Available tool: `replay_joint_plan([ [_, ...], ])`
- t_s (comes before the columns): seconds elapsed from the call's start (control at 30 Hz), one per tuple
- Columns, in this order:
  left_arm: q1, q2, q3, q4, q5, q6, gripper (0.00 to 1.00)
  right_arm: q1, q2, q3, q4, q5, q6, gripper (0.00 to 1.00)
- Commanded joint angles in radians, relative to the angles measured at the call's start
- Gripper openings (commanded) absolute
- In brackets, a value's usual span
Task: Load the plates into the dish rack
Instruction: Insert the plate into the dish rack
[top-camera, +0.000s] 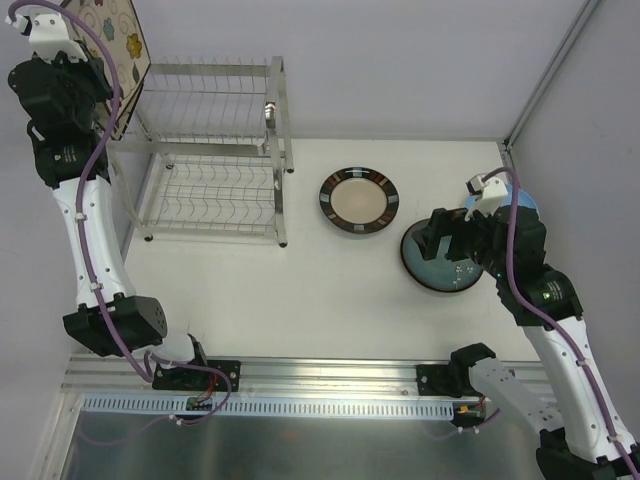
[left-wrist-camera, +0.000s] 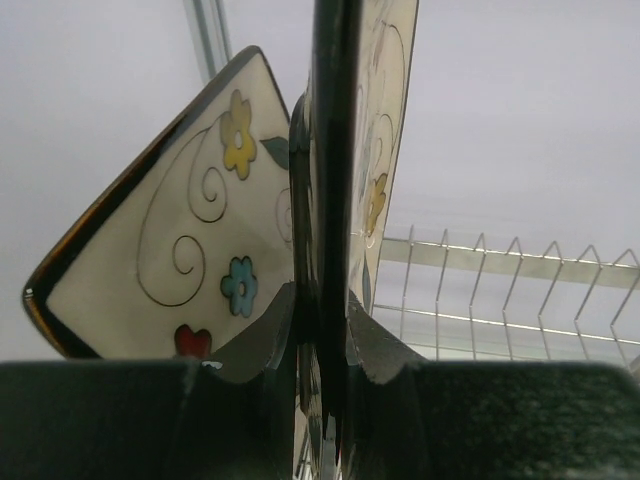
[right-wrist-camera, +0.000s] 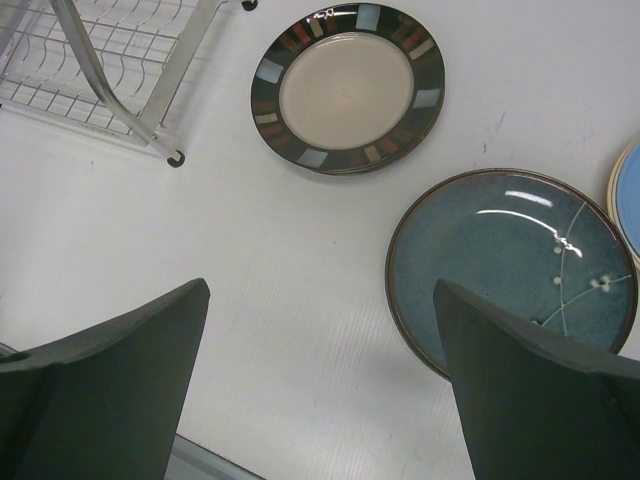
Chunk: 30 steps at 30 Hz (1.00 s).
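While the left end effector (left-wrist-camera: 320, 345) is pressed together on the dark edge of a square floral plate (top-camera: 127, 45), held upright and raised at the far left, the dish rack (top-camera: 280, 160) stands on the surface (top-camera: 330, 300) just to the right of and below that plate. In my judgement, the coming move turns on this relation: the plate must travel rightward and down into the upper tier's wire slots. Its edge runs near-to-far in the overhead view, roughly in line with those slots, so little turning appears to be needed. The left arm is plainly the nearer to the rack; the right arm is well apart from it. The right end effector (right-wrist-camera: 320, 300) is spread wide and holds nothing. It hovers above the surface with a teal plate (right-wrist-camera: 510, 265) lying flat beneath it and a round dark-rimmed plate (top-camera: 359, 200) flat between it and the rack. A light blue plate (right-wrist-camera: 630, 190) shows only as a sliver at the edge of the right wrist view and is mostly hidden behind the arm from overhead. The left wrist view confirms the pinch, which the overhead view cannot resolve, and shows the upper wires beyond and to the right. It also shows a second floral face left of the pinched edge; whether that is a second plate in the same grip cannot be told. No plate is seen seated in the rack.
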Motion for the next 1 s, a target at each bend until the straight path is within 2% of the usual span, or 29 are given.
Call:
replay_joint_plan([
  [0.0,0.017,-0.062,0.051,0.390,-0.039,-0.012,0.00,-0.010,0.006,0.009,0.046,0.002,-0.021,0.99],
  [0.5,0.043,-0.045,0.012,0.390,0.015,-0.014,0.00,-0.017,0.014,0.001,0.052,-0.004,-0.017,0.99],
  [0.97,0.043,-0.076,-0.086,0.398,0.012,-0.014,0.00,-0.022,0.010,-0.006,0.052,-0.021,-0.018,1.00],
])
